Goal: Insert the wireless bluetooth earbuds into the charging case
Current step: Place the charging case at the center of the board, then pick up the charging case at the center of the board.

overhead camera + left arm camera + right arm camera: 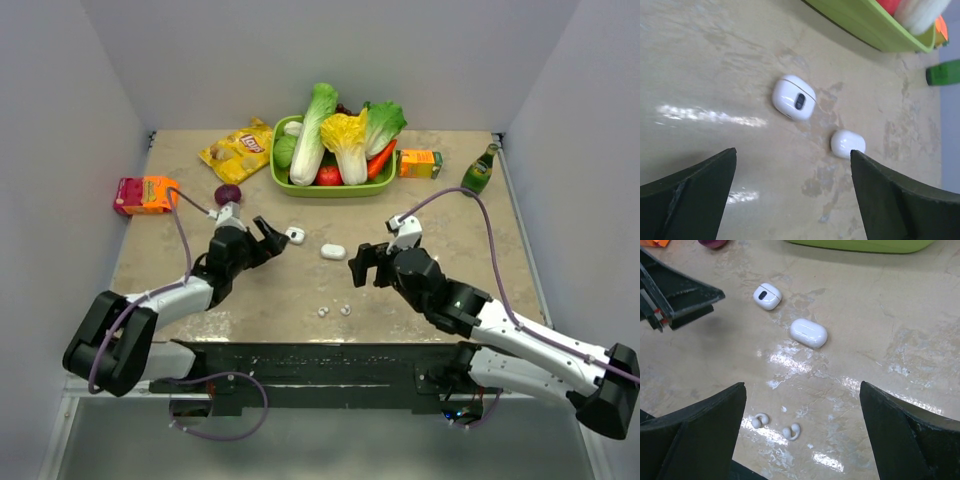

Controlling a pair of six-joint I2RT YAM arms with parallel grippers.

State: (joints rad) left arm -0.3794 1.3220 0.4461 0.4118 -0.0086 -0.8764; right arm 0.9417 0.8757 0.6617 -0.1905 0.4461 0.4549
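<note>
Right wrist view: two shut white cases lie on the table (900, 340), a pill-shaped case (809, 333) near a rounder case (766, 296), and two tiny glossy white earbuds (791, 432) lie nearer the arms. The left gripper (276, 237) hangs low and the right gripper (361, 263) higher, both with jaws wide apart, holding nothing.

walls (330, 60): plain pale grey | table (290, 285): beige, mottled, glossy glare patches

the earbuds (345, 309) lie side by side close to the table's (300, 285) near edge. behind them, mid-table, the right case (333, 252) lies near the left case (294, 236). a basket (345, 190) sits midway along the far edge.
</note>
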